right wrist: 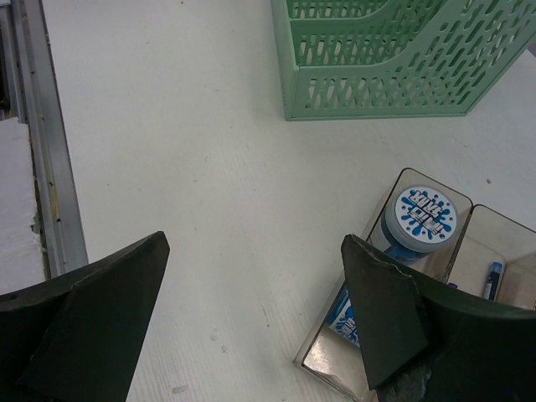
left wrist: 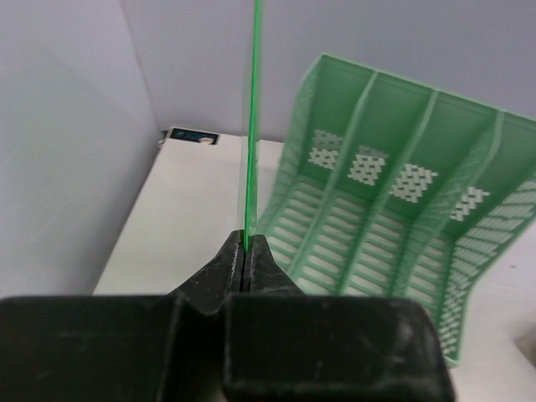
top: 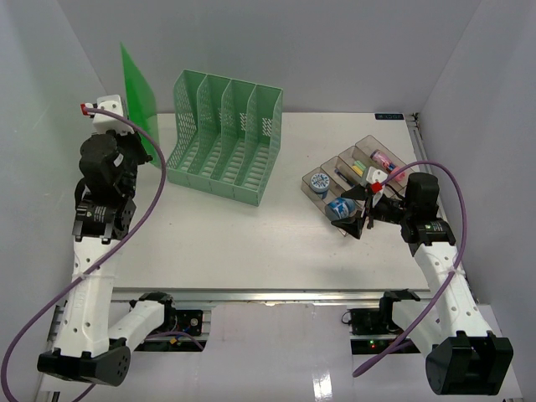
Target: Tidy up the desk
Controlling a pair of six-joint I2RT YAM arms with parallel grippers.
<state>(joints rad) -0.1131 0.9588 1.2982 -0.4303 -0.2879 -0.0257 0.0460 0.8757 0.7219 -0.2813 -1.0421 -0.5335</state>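
Note:
The desk (top: pixel 251 243) is a white tabletop enclosed by white walls. My left gripper (left wrist: pixel 245 251) is shut on the lower edge of a thin green sheet (left wrist: pixel 250 117), held upright on edge. In the top view the green sheet (top: pixel 138 96) stands at the back left, just left of the green mesh file rack (top: pixel 222 138). My right gripper (top: pixel 358 209) hangs open with nothing between its fingers, over bare desk at the near left corner of the clear tiered tray (top: pixel 394 159). In the right wrist view the right gripper (right wrist: pixel 255 243) has its right finger over the tray's edge.
The file rack (left wrist: pixel 394 209) has several empty slots. The tray (right wrist: pixel 378 209) holds a blue-lidded jar (right wrist: pixel 423 216), a second blue item (right wrist: pixel 345 314) and pens. A metal rail (right wrist: pixel 50 167) runs along the desk's front edge. Walls close in the left, back and right.

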